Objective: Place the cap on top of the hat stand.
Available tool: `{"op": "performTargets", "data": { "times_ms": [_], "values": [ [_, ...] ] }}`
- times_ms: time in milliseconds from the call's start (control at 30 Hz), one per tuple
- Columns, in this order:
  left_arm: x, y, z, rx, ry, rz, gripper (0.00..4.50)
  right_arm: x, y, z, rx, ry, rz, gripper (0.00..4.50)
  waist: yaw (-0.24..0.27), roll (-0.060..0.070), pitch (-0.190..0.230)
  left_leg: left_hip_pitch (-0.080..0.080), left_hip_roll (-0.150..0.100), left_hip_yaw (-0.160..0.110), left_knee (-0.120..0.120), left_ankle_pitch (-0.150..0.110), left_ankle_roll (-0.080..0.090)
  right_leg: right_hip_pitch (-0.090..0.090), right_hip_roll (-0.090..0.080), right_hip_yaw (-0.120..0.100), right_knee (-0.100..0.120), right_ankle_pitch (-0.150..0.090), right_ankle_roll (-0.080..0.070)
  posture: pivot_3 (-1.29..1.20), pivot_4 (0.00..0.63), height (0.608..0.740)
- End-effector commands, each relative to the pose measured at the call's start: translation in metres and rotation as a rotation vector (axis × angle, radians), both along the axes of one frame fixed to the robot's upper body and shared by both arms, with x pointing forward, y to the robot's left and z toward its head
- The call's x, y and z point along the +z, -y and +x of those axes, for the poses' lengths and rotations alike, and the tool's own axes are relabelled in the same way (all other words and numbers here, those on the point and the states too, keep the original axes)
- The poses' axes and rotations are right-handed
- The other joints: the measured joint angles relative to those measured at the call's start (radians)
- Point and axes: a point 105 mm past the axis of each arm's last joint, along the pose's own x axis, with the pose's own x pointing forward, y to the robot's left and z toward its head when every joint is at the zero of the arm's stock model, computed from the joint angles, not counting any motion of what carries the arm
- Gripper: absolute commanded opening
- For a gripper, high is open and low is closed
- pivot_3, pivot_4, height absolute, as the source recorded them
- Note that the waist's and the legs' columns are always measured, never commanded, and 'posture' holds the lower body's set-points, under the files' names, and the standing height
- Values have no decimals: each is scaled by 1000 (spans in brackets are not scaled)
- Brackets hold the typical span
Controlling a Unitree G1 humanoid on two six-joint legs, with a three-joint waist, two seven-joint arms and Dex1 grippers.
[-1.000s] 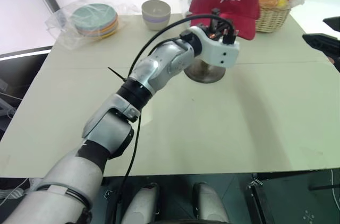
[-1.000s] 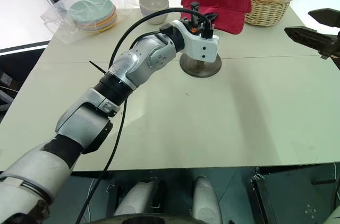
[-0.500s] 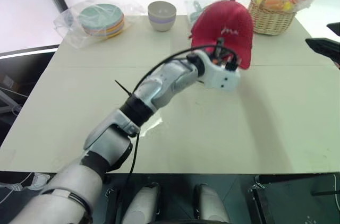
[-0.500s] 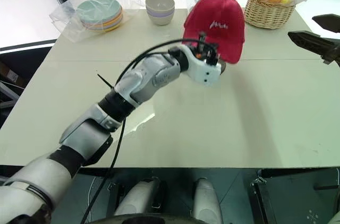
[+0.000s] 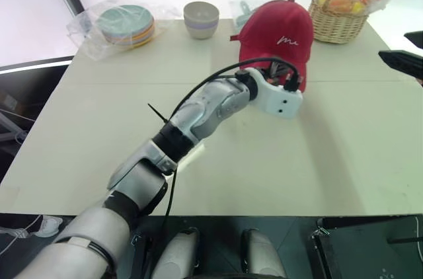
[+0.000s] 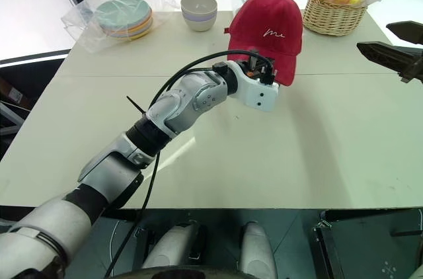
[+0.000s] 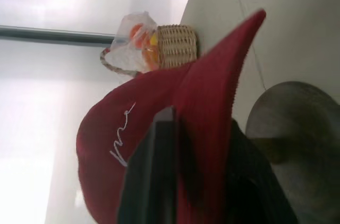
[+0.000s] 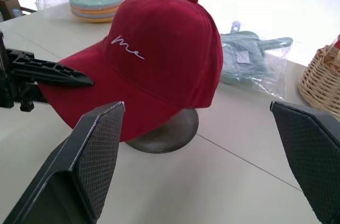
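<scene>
Head views: the cap (image 5: 281, 31) sits over the hat stand, whose top it covers, toward the far side of the table (image 5: 344, 147). The left claw (image 6: 266, 75) is at the brim's lower edge. The right claw (image 6: 396, 51) hangs well apart at the table's right side, fingers spread, holding nothing. A basket (image 5: 340, 18), a bowl (image 5: 201, 18) and bagged plates (image 5: 125, 24) stand along the far edge.

Left wrist view: one black finger (image 7: 154, 176) lies on top of the brim and the other beneath it. The fingers bracket the brim – whether they press it or have slackened cannot be told. The round base of the hat stand (image 7: 297, 128) shows under the brim.

Right wrist view: the cap covers only the top of the stand, the crown seated, the brim tilted toward the left claw. The right claw's two pads (image 8: 98, 149) stand wide apart and empty.

Judgement: the placing step is at its end – the cap appears seated. The next move calls for full release of the brim and a straight retreat, so that the cap is not dragged off.
</scene>
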Motion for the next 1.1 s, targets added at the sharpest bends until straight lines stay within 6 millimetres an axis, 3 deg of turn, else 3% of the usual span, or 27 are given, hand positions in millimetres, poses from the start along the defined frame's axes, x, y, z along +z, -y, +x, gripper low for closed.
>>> {"op": "performTargets", "data": {
  "times_ms": [33,133,400,533,700,833,933,1100],
  "values": [
    [12,5,-6,-31,23,-33,3102,18,1,-7,1,69,-20,4500,0,0,0,0,0,0,0,0,0,0,0,0,0,0,0,0,150,740],
    [14,5,-7,-35,24,-32,4477,18,1,-6,0,71,-21,4500,-1,0,0,0,0,0,0,0,0,0,0,0,0,0,0,0,150,740],
    [14,6,-13,-61,-45,-34,4477,16,1,-5,-2,74,-22,4500,0,0,0,0,0,0,0,0,0,0,0,0,0,0,0,0,150,740],
    [12,-4,-24,-85,-280,0,4477,15,1,-5,-4,72,-26,4500,-1,0,0,0,0,0,0,0,0,0,0,0,0,0,0,0,150,740],
    [45,-21,-32,-99,-483,-93,4477,15,0,-4,-5,75,-28,4500,-3,0,0,0,1,0,0,0,0,0,0,0,0,0,0,0,150,740],
    [88,-27,-30,-155,-581,-318,4477,15,-1,-3,-2,78,-26,4500,0,0,0,0,0,0,1,0,0,0,0,0,0,0,0,0,150,740],
    [118,-42,-8,-102,-565,-511,4477,15,-4,0,8,80,-22,4500,-1,0,0,0,0,0,1,0,0,0,0,0,0,0,0,0,150,740],
    [140,-73,18,-32,-560,-643,4477,15,-6,4,19,78,-23,4500,-5,0,0,0,1,0,1,0,0,0,1,0,0,0,0,0,150,740]
  ]
}}
